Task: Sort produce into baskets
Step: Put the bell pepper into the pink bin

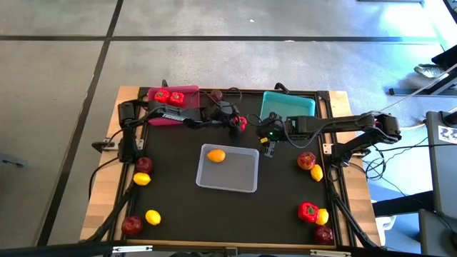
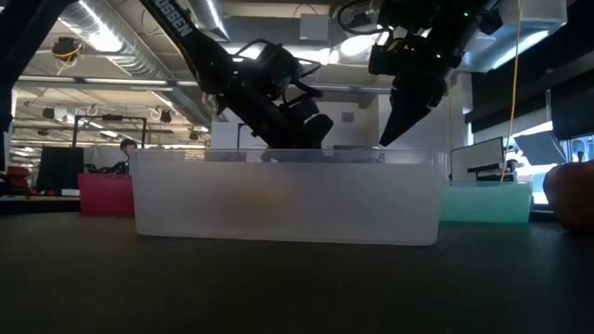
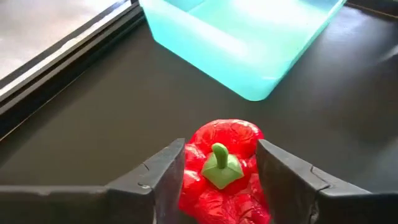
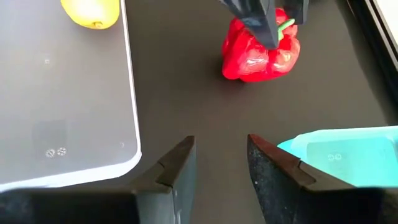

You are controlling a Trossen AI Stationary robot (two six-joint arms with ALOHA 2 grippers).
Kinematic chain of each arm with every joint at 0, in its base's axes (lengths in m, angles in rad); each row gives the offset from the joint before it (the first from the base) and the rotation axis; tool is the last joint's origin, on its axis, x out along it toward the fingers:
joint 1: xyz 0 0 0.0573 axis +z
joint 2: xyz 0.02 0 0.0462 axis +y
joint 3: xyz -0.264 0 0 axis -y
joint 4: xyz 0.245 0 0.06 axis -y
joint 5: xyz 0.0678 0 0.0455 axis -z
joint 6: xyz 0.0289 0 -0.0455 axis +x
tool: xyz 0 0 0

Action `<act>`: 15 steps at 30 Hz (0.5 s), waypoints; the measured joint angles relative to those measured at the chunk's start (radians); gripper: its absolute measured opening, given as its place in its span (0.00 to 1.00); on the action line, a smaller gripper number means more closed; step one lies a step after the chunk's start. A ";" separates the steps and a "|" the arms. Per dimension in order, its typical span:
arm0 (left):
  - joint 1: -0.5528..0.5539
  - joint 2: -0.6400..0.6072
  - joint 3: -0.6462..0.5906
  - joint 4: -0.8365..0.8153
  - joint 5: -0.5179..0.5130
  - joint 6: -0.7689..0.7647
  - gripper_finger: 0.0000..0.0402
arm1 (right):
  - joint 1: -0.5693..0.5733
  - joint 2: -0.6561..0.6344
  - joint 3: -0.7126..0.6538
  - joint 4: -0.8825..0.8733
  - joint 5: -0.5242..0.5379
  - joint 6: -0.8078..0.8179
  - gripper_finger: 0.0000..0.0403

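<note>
On the left side of the table [image 1: 107, 214], four pieces are seen unsorted: an apple [image 1: 143, 163] with a lemon [image 1: 142, 178] just beside it at 9 o'clock, and a second lemon [image 1: 153, 216] beside a second apple [image 1: 132, 225] near 7 o'clock. At 11 o'clock the pink basket [image 1: 169, 118] is found already holding two red bell peppers [image 1: 168, 96]. The left gripper [image 3: 221, 186] is placed at about 12 o'clock, between the pink basket and the teal basket [image 1: 282, 106]; its fingers are set close on either side of a third bell pepper [image 4: 261, 50], which rests on the table, so a grasp is judged to be in hand and the pepper bound for the pink basket.

In the middle, one lemon [image 1: 216, 155] is seen inside the translucent basket [image 1: 243, 187]. The teal basket, at 1 o'clock, is seen without produce.

The right gripper [image 4: 217, 165] is held low between the translucent and teal baskets, fingers parted and holding nothing. On the right, five pieces remain loose at 3 and 5 o'clock. Roughly a quarter of the sorting is judged done.
</note>
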 joint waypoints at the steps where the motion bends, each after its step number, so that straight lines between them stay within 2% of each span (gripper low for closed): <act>1: 0.000 0.001 0.000 -0.003 -0.002 0.001 0.44 | 0.000 0.000 0.000 -0.004 0.000 0.000 0.36; 15: -0.006 0.006 0.000 0.015 0.006 0.047 0.13 | 0.000 0.000 0.000 -0.007 0.000 0.005 0.36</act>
